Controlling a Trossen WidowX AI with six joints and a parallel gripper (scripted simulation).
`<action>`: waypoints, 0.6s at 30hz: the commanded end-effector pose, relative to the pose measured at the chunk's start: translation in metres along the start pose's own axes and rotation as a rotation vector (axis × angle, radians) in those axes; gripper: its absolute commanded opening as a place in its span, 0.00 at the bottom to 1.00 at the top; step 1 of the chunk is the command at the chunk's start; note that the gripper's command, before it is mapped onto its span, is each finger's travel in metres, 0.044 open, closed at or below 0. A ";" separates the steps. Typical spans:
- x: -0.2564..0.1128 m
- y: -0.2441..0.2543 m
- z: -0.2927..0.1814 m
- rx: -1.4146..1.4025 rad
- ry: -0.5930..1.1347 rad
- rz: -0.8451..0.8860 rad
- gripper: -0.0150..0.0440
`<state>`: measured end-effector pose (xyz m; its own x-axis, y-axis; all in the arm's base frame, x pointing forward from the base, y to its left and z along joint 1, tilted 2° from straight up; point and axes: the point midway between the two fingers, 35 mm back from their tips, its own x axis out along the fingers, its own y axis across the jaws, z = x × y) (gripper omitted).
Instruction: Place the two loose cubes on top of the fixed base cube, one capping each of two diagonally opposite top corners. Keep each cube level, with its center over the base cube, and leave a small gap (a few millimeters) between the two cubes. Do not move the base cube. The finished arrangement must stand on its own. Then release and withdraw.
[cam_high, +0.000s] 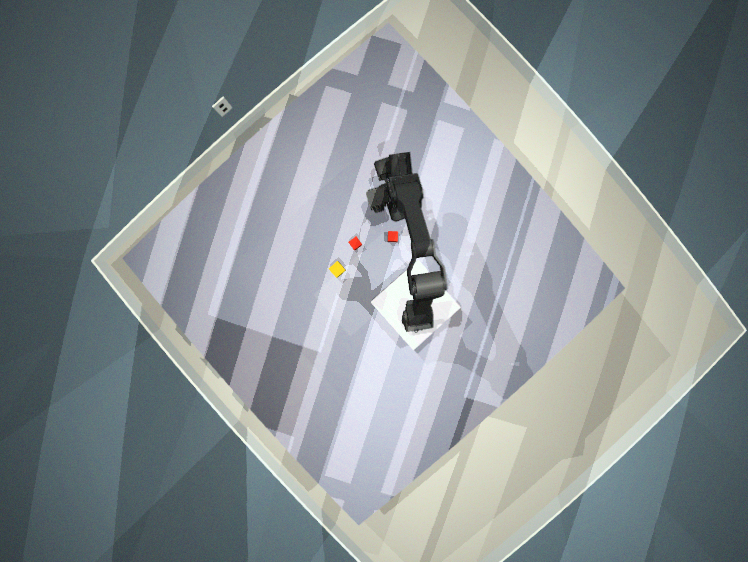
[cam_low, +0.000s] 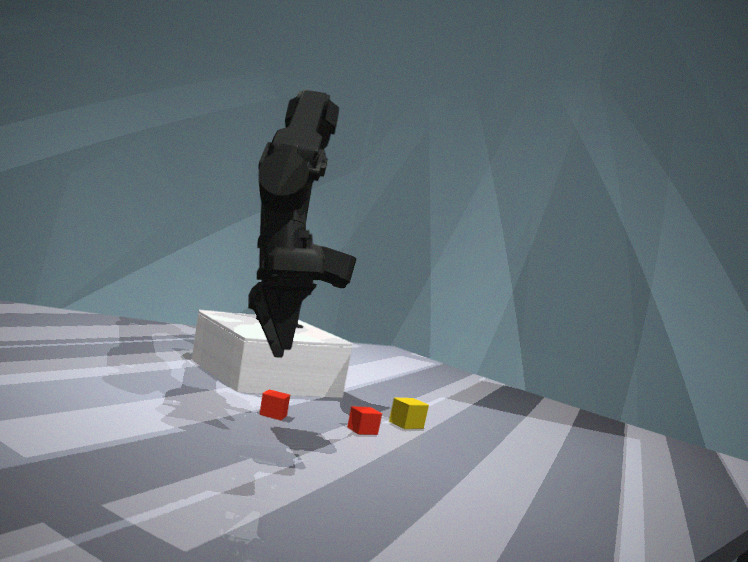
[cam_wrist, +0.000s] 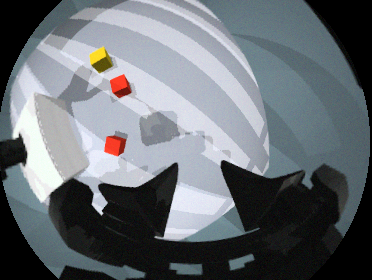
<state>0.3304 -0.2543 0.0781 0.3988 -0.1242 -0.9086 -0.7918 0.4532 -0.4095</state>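
Note:
The yellow cube lies flat on the floor. One red cube lies close beside it, with a gap between them. The other red cube lies farther from the yellow one, nearer to the arm. No cube rests on another. My gripper is open, with nothing between its fingers. It hangs above the floor, clear of all three cubes. In the top view its fingertips are hard to make out.
The white block under the arm's base stands near the cubes. Pale low walls surround the striped floor in the top view. The arm's shadows fall near the cubes.

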 end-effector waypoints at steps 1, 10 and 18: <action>-0.001 0.017 0.042 -0.038 -0.007 0.091 0.70; -0.013 0.064 0.120 -0.160 0.010 0.268 0.70; -0.030 0.103 0.161 -0.266 0.055 0.378 0.70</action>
<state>0.3206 -0.0758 0.0760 0.0821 -0.0271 -0.9963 -0.9638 0.2525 -0.0862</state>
